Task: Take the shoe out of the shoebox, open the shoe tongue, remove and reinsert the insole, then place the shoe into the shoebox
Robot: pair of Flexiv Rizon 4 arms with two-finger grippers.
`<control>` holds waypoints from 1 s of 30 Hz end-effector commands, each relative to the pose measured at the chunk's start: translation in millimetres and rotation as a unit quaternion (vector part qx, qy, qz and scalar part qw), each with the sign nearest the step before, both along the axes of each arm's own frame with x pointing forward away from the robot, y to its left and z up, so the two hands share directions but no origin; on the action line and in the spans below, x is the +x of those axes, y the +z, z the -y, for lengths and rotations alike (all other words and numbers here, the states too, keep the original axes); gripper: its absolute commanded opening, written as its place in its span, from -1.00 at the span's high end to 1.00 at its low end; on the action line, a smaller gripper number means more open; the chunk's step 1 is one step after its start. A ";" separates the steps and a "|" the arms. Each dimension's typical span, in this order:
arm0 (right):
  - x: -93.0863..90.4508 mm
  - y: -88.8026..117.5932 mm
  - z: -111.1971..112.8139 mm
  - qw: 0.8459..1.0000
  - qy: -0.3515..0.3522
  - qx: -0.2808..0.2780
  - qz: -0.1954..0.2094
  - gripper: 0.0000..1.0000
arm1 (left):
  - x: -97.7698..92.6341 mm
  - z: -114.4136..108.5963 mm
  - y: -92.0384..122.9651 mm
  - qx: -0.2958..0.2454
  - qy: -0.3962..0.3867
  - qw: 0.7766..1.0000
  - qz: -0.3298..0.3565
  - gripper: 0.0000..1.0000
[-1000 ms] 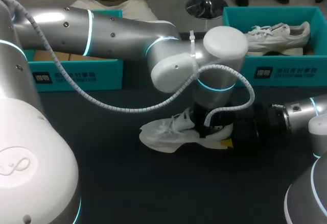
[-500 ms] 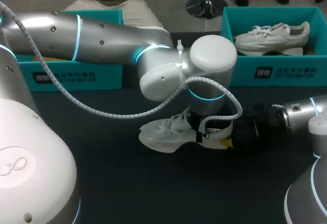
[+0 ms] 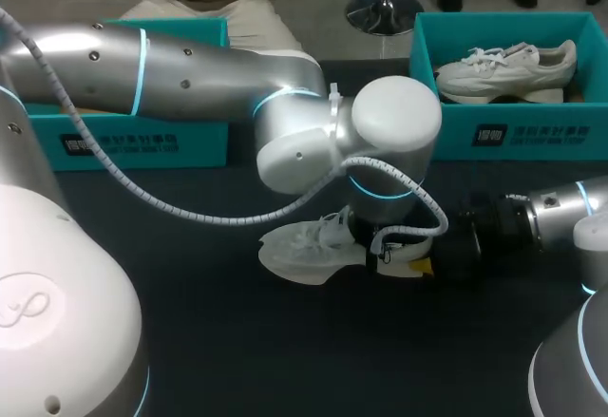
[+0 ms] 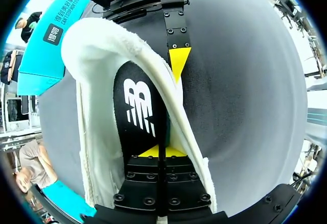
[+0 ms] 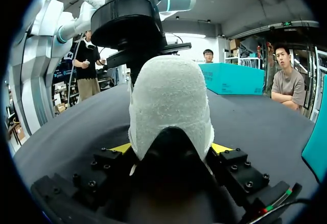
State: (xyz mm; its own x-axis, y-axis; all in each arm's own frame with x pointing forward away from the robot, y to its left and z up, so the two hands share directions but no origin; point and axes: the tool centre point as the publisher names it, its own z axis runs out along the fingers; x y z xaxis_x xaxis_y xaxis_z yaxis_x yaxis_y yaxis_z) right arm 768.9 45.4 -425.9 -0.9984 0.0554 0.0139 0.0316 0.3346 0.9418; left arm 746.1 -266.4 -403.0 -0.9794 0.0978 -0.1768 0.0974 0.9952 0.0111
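White shoe (image 3: 304,251) heel clamped by right gripper (image 5: 171,148). Left gripper (image 4: 159,151) closed, tips on insole (image 4: 140,106); pinch unclear. Insole step, probably; next needs a firm pinch.

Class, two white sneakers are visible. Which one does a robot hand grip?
The white sneaker on the black table, its heel clamped by the right hand; the other white sneaker sits untouched in the teal shoebox.

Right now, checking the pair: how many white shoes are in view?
2. One white mesh sneaker lies on the black table; a second white sneaker sits in the teal shoebox at far right. Others may be hidden.
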 end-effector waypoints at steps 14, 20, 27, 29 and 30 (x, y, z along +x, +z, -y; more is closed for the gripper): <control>0.5 -4.2 -0.9 1.000 -0.001 -0.001 0.000 1.00 | -5.4 -14.5 48.5 -0.044 0.026 0.998 0.036 1.00; 0.5 -4.2 -0.9 1.000 -0.001 -0.001 0.000 1.00 | -2.3 -18.7 69.0 -0.069 0.043 0.995 0.051 1.00; 0.5 -4.2 -0.9 1.000 -0.001 -0.001 0.000 1.00 | -3.5 -24.0 86.4 -0.086 0.048 0.993 0.062 1.00; 0.5 -4.2 -0.9 1.000 -0.001 -0.001 0.000 1.00 | -5.4 -24.4 89.5 -0.093 0.046 0.993 0.062 1.00; 0.5 -4.2 -0.9 1.000 -0.001 -0.001 0.000 1.00 | -6.4 -24.6 90.9 -0.094 0.046 0.993 0.063 1.00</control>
